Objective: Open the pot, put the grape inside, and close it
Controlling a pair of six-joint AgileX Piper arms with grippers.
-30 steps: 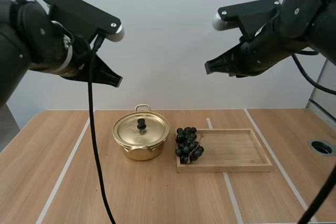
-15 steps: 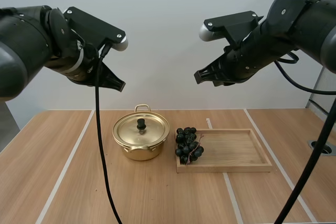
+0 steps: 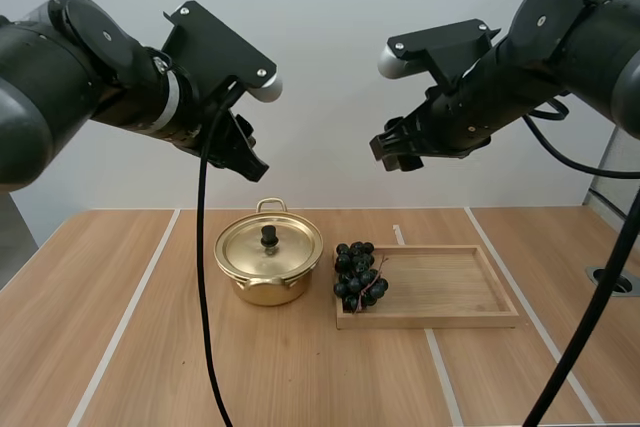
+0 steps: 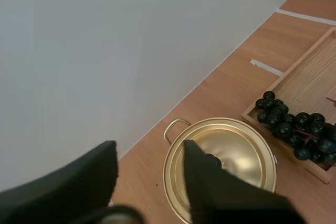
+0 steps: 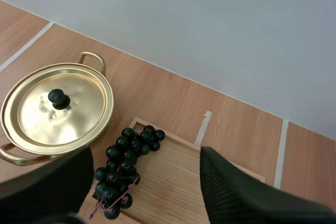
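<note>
Aloft, left hand (image 3: 250, 159) open, right hand (image 3: 391, 153) open

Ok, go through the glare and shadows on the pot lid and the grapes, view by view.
High view: even light, a soft sheen on the lid, only a faint shadow at the base of the pot; left wrist view: a broad bright reflection across the lid; right wrist view: pale patches of glare near the knob, small glints on the grapes.

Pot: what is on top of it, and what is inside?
A gold lid with a black knob sits closed on the pot. The inside is covered, so any contents cannot be seen.
</note>
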